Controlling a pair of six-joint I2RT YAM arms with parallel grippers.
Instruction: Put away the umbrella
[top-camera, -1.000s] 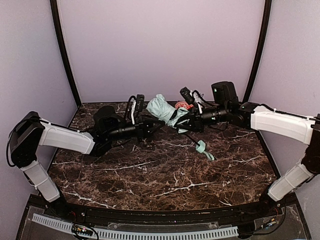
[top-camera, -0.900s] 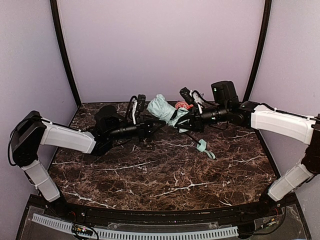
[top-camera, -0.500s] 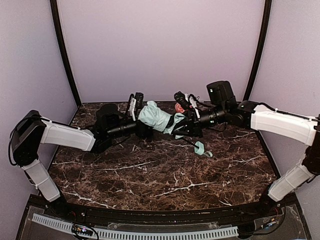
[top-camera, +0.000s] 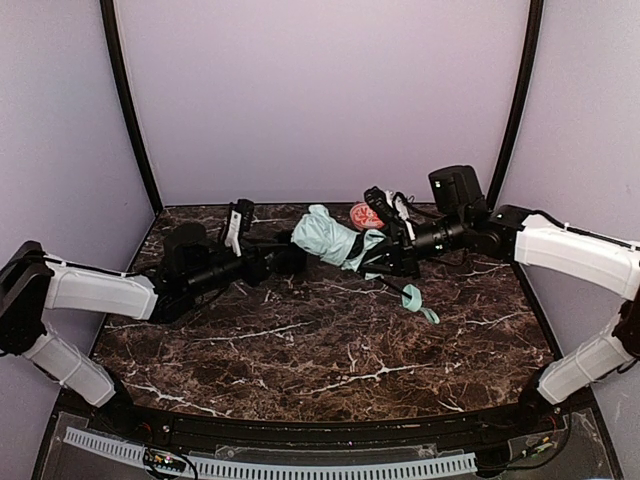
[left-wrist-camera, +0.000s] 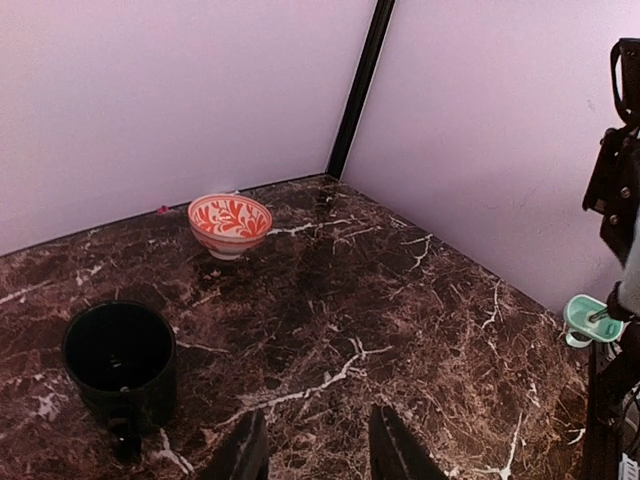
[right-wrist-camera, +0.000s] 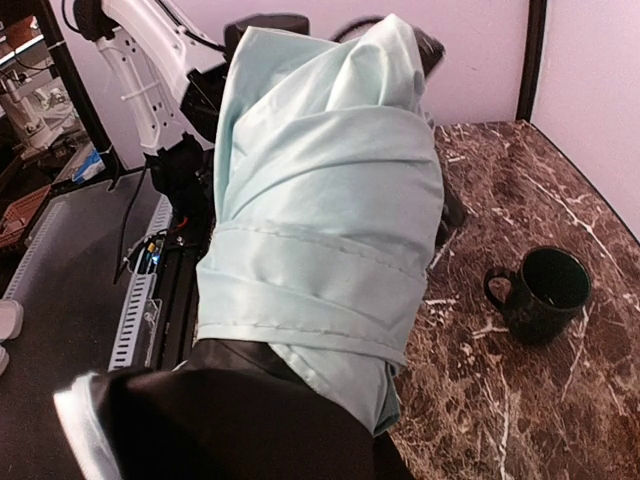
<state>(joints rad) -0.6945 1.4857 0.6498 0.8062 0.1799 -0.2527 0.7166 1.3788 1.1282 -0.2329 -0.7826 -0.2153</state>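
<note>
The umbrella (top-camera: 330, 237) is a rolled pale mint-green bundle held above the table at the back centre. Its thin black shaft runs down to the small mint handle and strap (top-camera: 411, 297) near the tabletop. My right gripper (top-camera: 373, 256) is shut on the bundle's right end; in the right wrist view the umbrella's fabric (right-wrist-camera: 320, 200) and black lining cover the fingers. My left gripper (top-camera: 297, 262) sits just left of the bundle, apart from it. In the left wrist view the left gripper (left-wrist-camera: 318, 458) is open with only tabletop between its fingers, and the umbrella's handle (left-wrist-camera: 590, 320) shows at the right edge.
A dark mug (left-wrist-camera: 120, 360) stands on the marble table (top-camera: 320, 360) ahead and to the right of my left gripper; the mug (right-wrist-camera: 540, 293) also shows in the right wrist view. A red-and-white patterned bowl (left-wrist-camera: 230, 222) sits by the back wall; in the top view the bowl (top-camera: 364, 213) is behind the umbrella.
My left gripper has opened and drawn back to the left, away from the umbrella. The right gripper kept its hold; the bundle swung left, then back right.
</note>
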